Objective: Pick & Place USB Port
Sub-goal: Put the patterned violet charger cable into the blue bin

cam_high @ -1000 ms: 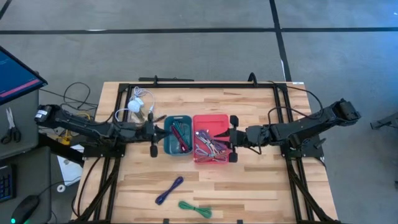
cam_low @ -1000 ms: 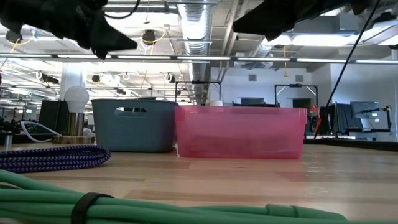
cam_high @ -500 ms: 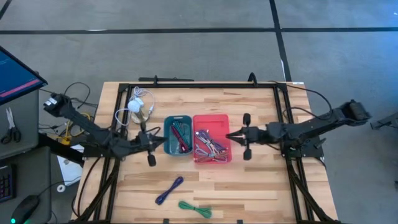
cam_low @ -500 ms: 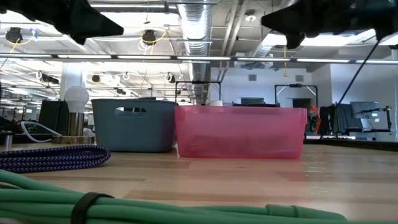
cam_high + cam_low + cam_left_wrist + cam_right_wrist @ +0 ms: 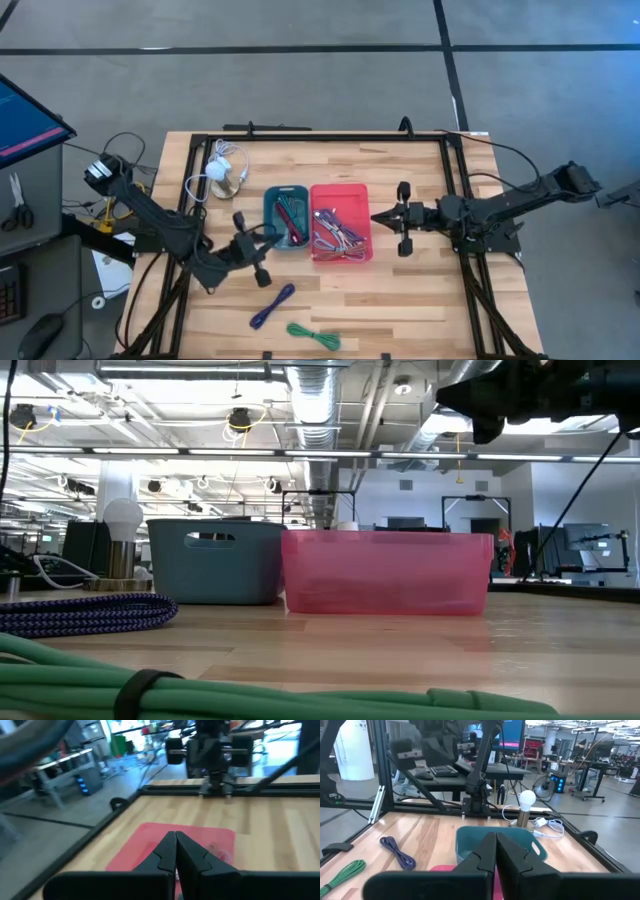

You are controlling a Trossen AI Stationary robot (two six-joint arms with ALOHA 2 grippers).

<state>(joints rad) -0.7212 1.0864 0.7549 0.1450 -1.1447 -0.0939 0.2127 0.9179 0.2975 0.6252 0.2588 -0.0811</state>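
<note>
The high view showed both arms at once: left hand (image 5: 262, 251) hung over the bench (image 5: 420, 290) at the front-left corner of the teal bin (image 5: 286, 217), right hand (image 5: 378, 216) sat just off the right wall of the red bin (image 5: 340, 222). Both wrist views showed their own fingers (image 5: 175, 852) pressed together at the tips, nothing between them; same for the right fingers (image 5: 495, 851). Low view caught only a dark chunk of one arm at top right, no hand state readable there, but it showed the bin walls side-on: teal bin (image 5: 215, 562) and red bin (image 5: 388, 572) touching, side by side. From above, teal bin held a few dark and red cables, red bin held a tangle of purple, pink and light cables. Couldn't pick out a USB port as a distinct item in any view; if present it was somewhere in those tangles. Loose on the bench near the front edge: a blue-purple cable bundle (image 5: 272, 305) and a green cable bundle (image 5: 313, 336), both well apart from the bins; low view had them close up, green cable (image 5: 200, 685) in front. White bulb lamp (image 5: 216, 171) stood behind-left of the teal bin with its cord coiled nearby.
</note>
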